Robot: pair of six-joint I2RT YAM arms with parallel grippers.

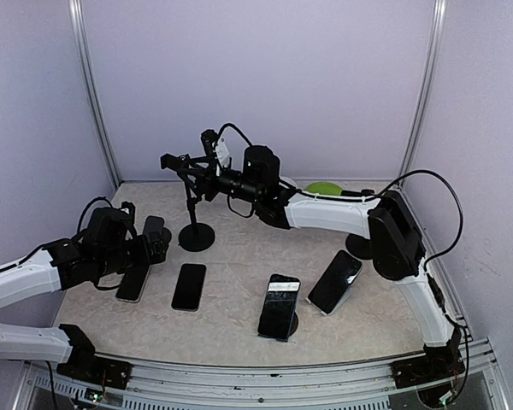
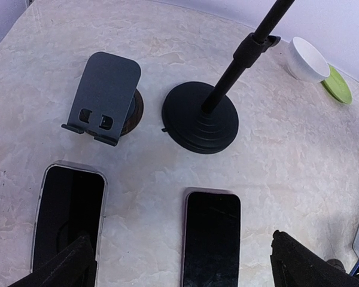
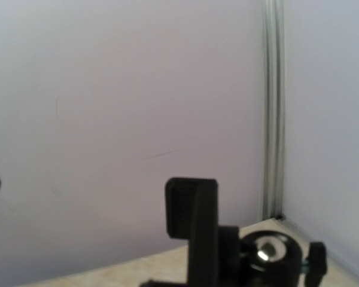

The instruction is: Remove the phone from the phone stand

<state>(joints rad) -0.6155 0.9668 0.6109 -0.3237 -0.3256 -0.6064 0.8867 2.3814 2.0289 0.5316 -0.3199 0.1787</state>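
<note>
Marbled table (image 1: 239, 252) first, then the black pole stand (image 1: 196, 236). My right gripper (image 1: 207, 175) sits at its top, and I cannot tell its grip. My left gripper (image 2: 185, 264) hangs spread wide, holding nothing. The phone (image 2: 69, 215) lies flat, screen up, left of the pole stand, its long axis pointing at an empty grey stand (image 2: 106, 91). I judge that removal done. A propped phone (image 1: 280, 306) and its neighbour (image 1: 335, 280) sit right of the pole stand.

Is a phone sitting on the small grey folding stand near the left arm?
No, the grey folding stand holds nothing; a black phone lies flat on the marbled table in front of it.
</note>
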